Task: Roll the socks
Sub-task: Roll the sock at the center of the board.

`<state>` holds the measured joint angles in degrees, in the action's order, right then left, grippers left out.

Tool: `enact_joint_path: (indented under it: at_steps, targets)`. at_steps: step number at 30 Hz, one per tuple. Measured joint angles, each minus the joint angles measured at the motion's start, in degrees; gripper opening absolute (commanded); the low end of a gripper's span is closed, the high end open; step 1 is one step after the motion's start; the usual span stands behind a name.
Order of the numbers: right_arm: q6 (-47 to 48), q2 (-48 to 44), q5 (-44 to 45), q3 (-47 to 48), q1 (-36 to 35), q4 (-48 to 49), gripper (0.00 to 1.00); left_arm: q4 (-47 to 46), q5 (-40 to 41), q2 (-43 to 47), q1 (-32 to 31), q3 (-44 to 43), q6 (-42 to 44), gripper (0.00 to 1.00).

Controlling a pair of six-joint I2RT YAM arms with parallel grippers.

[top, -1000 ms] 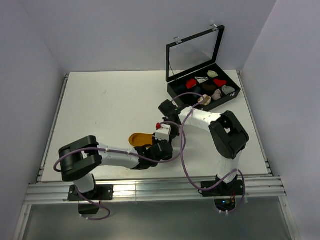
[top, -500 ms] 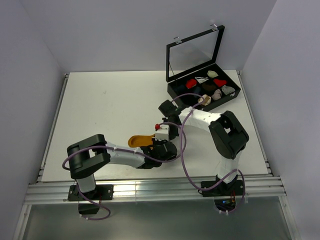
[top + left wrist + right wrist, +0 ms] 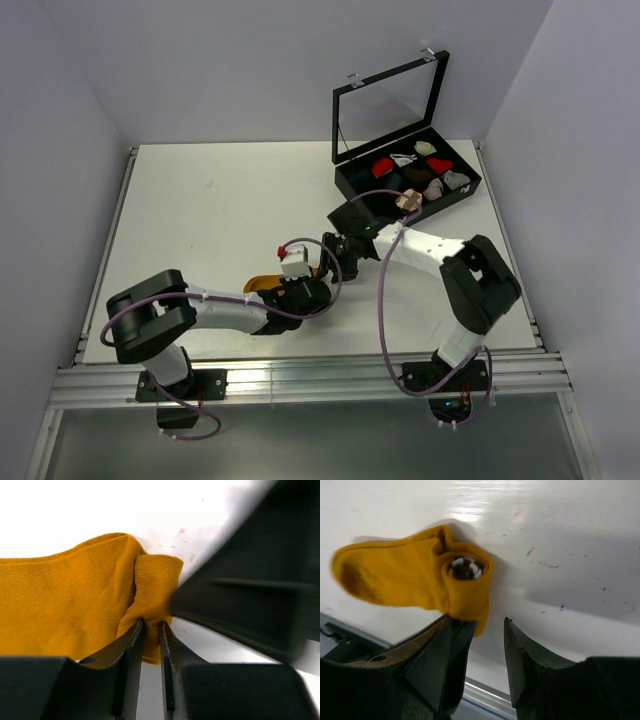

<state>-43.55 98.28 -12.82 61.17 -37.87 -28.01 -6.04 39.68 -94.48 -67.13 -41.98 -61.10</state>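
The counter (image 3: 200,220) is a flat, white, rectangular panel with a slightly glossy finish. Three plain, pale grey-lavender walls enclose it: the back wall (image 3: 250,70), the left wall (image 3: 50,200) and the right wall (image 3: 590,180). An aluminium extrusion rail (image 3: 300,380) runs along the near edge, and a thinner metal strip (image 3: 106,250) borders the left side. Below the rail lies a grey-green surface (image 3: 300,440). Lighting is diffuse and even. The right wrist view shows a bright glare patch (image 3: 470,489) and small red marks (image 3: 530,552) on the counter.
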Motion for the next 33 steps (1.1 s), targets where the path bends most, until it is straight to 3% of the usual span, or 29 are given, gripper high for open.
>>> enact_joint_path:
  at_steps: [9,20,33]
  targets:
    - [-0.92,-9.42,-3.13,-6.38,0.31,11.56,0.55,-7.04,-8.61,9.99,6.47,12.37,-7.37,0.24]
    - [0.42,-4.04,-9.51,-11.08,-0.28,23.76,0.61,-14.71,-16.02,15.43,11.34,21.31,-14.01,0.25]
    - [2.14,4.15,-15.72,-11.21,-2.03,34.51,0.60,-18.32,-20.61,16.87,13.92,24.74,-17.27,0.26]
